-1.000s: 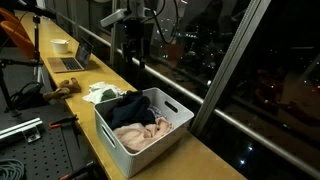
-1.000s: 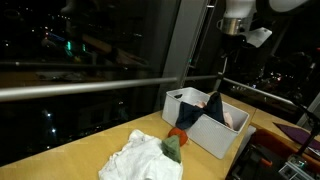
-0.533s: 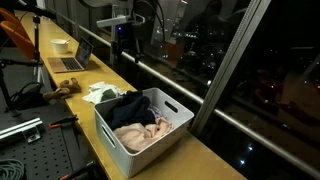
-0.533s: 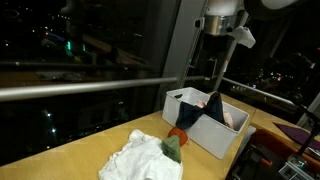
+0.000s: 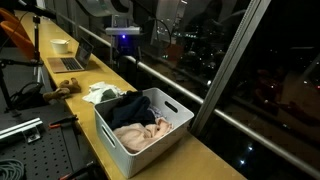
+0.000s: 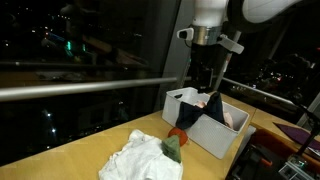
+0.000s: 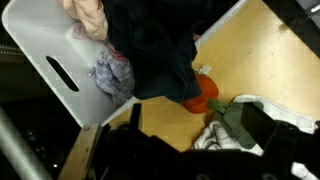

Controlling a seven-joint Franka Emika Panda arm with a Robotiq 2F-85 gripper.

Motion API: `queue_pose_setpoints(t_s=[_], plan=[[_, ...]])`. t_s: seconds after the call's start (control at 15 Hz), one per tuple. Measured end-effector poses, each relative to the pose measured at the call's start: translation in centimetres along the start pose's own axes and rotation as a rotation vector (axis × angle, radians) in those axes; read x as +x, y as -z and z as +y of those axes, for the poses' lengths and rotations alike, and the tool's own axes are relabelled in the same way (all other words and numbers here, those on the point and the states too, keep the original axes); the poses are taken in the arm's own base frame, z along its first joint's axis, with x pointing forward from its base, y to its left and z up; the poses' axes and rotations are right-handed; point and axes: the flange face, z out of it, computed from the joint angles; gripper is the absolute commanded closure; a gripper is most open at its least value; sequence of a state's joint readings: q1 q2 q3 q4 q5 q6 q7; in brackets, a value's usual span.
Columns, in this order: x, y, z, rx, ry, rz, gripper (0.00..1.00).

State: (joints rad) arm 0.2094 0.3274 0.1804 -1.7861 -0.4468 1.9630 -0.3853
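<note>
The dark garment (image 7: 155,50) lies in the white bin (image 5: 108,135), heaped on the other clothes, with one end hanging out over the bin's wall. In the wrist view it fills the middle, between the bin's white wall on the left and the bare wooden tabletop (image 7: 260,50) on the right. With it in the bin are a pink cloth (image 5: 140,135), toward the near end in an exterior view, and a greyish-mauve cloth (image 7: 112,72) tucked against the wall that has the handle slot. The gripper (image 6: 206,82) hangs high above the end of the bin where the garment spills out, well clear of the clothes, its fingers apart with nothing between them. On the table just outside that end sits a small red-orange thing (image 7: 200,97), touching an olive-green cloth (image 6: 173,148), which rests against a crumpled white cloth (image 6: 135,160). Farther along the table, well apart from the bin, stand an open laptop (image 5: 70,60) and a pale bowl (image 5: 60,45). Along the table's far side runs a window wall (image 5: 250,70) with city lights in the dark beyond.
</note>
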Motion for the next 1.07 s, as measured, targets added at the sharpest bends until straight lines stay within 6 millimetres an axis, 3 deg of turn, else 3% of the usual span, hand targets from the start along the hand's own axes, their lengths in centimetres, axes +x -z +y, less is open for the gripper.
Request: queue_pose_setpoints(t_s=[0.4, 0.73, 1.07], plan=[[3.0, -3.2, 1.1, 0.038, 0.281, -0.006, 0.0], [4.1, -7.1, 2.5, 0.083, 0.383, -0.023, 0.0], [5.2, -11.6, 2.2, 0.134, 0.436, -0.05, 0.0]])
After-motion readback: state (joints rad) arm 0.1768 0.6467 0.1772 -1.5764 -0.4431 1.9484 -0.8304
